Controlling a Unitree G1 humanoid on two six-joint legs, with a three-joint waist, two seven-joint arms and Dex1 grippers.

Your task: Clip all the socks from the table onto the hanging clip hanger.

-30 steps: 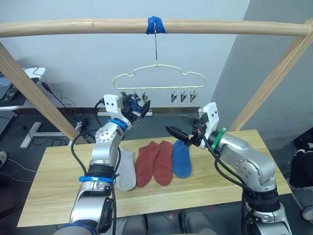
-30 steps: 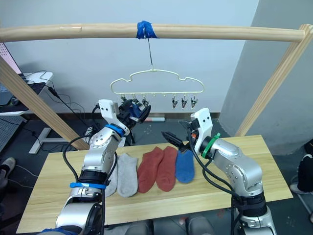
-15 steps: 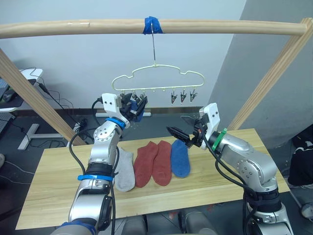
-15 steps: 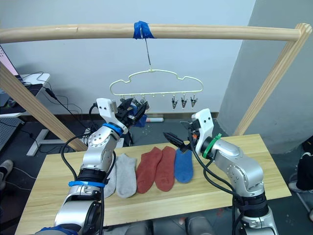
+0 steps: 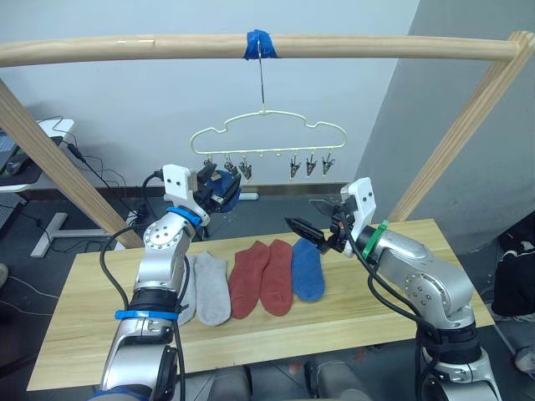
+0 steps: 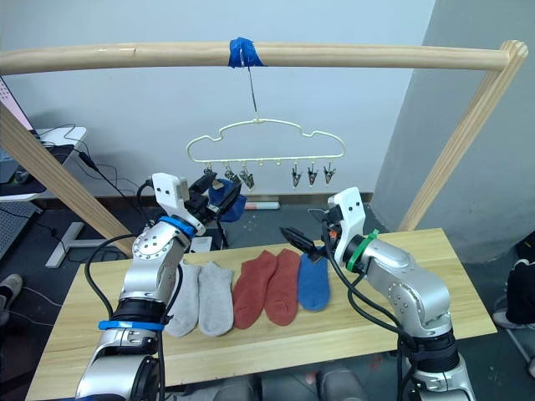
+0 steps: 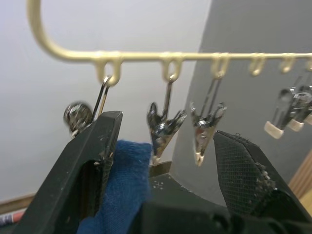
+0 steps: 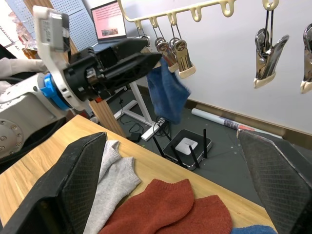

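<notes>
The pale-yellow clip hanger [image 5: 267, 132] hangs by its hook from the taped pole. A blue sock [image 8: 168, 91] dangles under its left-most clips [image 7: 165, 127] and seems to be clipped there. My left gripper [image 5: 219, 185] is at those clips, open, and the blue sock [image 7: 123, 187] rests against the inner face of one finger. My right gripper [image 5: 303, 214] hovers open and empty above the table [image 5: 92, 322], right of centre. Flat on the table lie two grey socks [image 5: 213, 288], two rust-red socks [image 5: 261, 280] and one blue sock [image 5: 308, 272].
The round wooden pole [image 5: 384, 46] crosses overhead with blue tape [image 5: 260, 42] at the hook; its slanted legs [image 5: 58, 159] rise at both table ends. Three free clips [image 5: 309, 164] hang at the hanger's right. A desk with a laptop [image 8: 108, 22] stands behind.
My left arm has swung to the left, so its gripper is further left under the hanger, and a second grey sock shows on the table. The right arm has stayed put.
</notes>
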